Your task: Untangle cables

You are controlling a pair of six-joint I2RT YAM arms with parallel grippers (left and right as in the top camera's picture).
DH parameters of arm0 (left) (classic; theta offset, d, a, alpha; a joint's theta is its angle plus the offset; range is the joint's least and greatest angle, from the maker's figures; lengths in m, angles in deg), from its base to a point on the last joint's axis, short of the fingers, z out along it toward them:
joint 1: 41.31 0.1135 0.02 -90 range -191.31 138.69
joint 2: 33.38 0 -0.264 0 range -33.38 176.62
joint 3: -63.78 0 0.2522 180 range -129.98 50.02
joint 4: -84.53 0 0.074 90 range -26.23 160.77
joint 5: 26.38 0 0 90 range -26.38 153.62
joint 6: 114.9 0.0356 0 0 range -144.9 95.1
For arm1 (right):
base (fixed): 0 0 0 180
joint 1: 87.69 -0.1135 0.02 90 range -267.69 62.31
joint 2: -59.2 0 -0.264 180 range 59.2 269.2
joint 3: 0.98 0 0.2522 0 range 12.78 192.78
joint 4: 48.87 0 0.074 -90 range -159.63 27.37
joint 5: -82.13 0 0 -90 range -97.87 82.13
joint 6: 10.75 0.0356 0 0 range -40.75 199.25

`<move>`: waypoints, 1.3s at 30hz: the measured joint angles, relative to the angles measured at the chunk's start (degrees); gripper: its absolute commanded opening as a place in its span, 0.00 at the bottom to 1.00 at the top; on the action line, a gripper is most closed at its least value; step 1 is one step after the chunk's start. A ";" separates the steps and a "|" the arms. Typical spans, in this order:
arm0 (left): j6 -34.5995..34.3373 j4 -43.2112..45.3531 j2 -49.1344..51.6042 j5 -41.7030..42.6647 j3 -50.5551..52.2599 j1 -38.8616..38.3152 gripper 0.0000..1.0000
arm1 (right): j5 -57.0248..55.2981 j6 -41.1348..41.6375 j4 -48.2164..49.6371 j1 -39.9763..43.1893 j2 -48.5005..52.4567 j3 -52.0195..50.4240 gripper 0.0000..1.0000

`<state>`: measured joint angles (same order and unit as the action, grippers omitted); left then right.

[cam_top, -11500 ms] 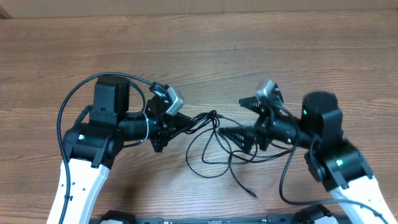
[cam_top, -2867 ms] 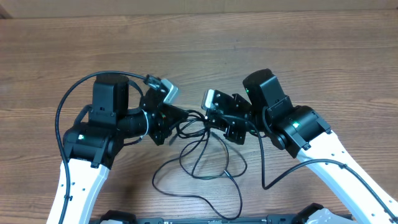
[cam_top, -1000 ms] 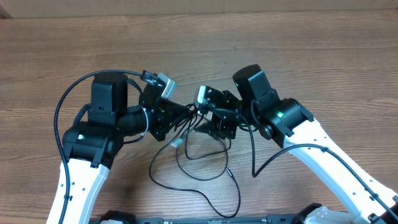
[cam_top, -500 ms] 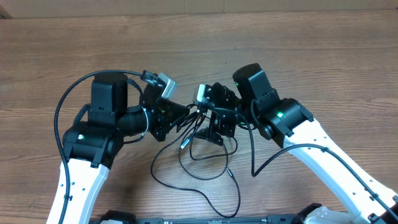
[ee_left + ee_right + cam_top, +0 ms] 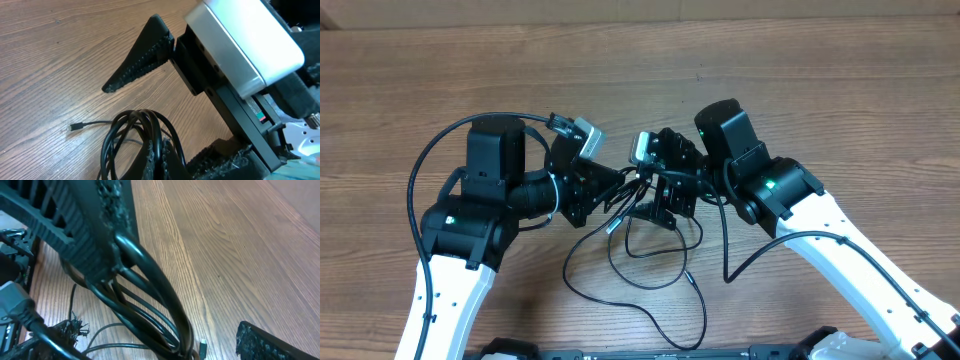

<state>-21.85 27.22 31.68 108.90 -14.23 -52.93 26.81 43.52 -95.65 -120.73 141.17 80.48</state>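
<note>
Overhead | left gripper (image 5: 618, 187) clamped on cables (image 5: 165, 286) | right gripper (image 5: 657, 196) spread wide, just beside cables

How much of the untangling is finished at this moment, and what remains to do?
Done: nothing that I can see. The cables are one bunch, and their loops cross each other on the table. In hand: the left gripper is shut on the bunch, and the right gripper stands open beside it, gripping nothing. Left: draw each cord out of the bunch and lay them apart.
</note>
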 measured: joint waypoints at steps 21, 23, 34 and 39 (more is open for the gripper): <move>0.02 0.39 0.00 1.25 0.00 0.00 0.04 | 0.22 1.29 0.72 0.31 0.07 0.00 0.04; 0.02 0.55 0.00 1.25 0.00 0.00 0.04 | 0.22 2.69 1.14 0.39 0.07 0.00 0.04; -0.17 -2.40 0.00 -3.26 -0.31 0.04 0.27 | 1.60 16.83 2.25 6.99 0.07 0.00 0.04; -0.15 -3.61 0.00 -6.54 -0.31 0.04 0.30 | 5.66 19.47 3.02 10.49 0.07 0.00 0.04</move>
<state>-22.00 23.62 31.68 102.36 -14.53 -52.88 32.47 63.00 -92.63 -110.23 141.24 80.48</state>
